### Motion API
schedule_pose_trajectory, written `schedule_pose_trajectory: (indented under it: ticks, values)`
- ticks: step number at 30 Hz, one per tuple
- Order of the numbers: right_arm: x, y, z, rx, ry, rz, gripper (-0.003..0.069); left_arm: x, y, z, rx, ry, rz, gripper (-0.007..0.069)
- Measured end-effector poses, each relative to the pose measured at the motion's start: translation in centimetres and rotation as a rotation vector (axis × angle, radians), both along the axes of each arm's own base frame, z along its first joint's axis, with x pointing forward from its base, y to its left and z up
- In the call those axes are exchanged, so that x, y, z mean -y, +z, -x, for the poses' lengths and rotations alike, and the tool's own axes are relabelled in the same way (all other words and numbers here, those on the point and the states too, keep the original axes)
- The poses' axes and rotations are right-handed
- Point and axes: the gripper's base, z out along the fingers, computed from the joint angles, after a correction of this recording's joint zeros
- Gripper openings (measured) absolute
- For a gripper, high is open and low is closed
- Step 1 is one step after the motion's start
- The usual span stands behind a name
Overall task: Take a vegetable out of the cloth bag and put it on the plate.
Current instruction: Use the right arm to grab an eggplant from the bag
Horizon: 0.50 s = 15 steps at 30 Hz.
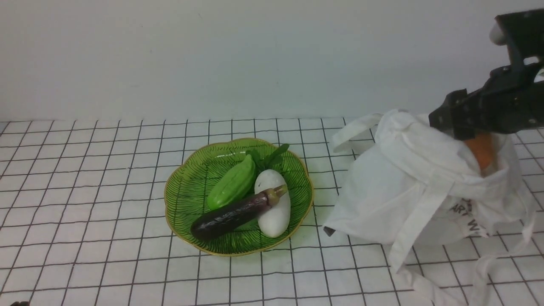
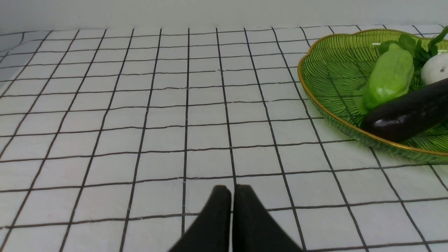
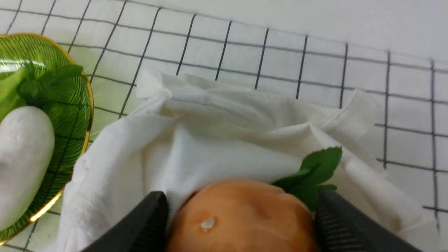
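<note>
The white cloth bag (image 1: 403,187) slumps on the table to the right of the green leaf-patterned plate (image 1: 187,187). My right gripper (image 1: 467,127) is at the bag's mouth, shut on a round orange vegetable (image 1: 482,155). In the right wrist view the orange vegetable (image 3: 241,217) fills the space between both fingers, just above the bag's cloth (image 3: 210,140). The short stubby eggplant is hidden. My left gripper (image 2: 231,190) is shut and empty, low over the table to the left of the plate (image 2: 332,70).
The plate holds a long dark eggplant (image 1: 231,214), a white eggplant (image 1: 274,208), a green gourd (image 1: 231,187) and leafy greens (image 1: 272,155). A green leaf (image 3: 315,171) lies beside the orange vegetable. The bag's straps (image 1: 480,272) trail toward the front right.
</note>
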Motion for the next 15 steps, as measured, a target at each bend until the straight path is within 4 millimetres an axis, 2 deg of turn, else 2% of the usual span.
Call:
schedule_pose_trajectory:
  ticks: [8, 15]
  values:
    - [-0.4, -3.1, -1.5, -0.099, -0.013, -0.027, 0.0482, 0.0, 0.0, 0.0, 0.000, 0.000, 0.000, -0.0008]
    - [-0.6, -3.4, -1.5, -0.124, -0.026, -0.066, 0.0507, 0.0, 0.0, 0.0, 0.000, 0.002, 0.005, -0.0008]
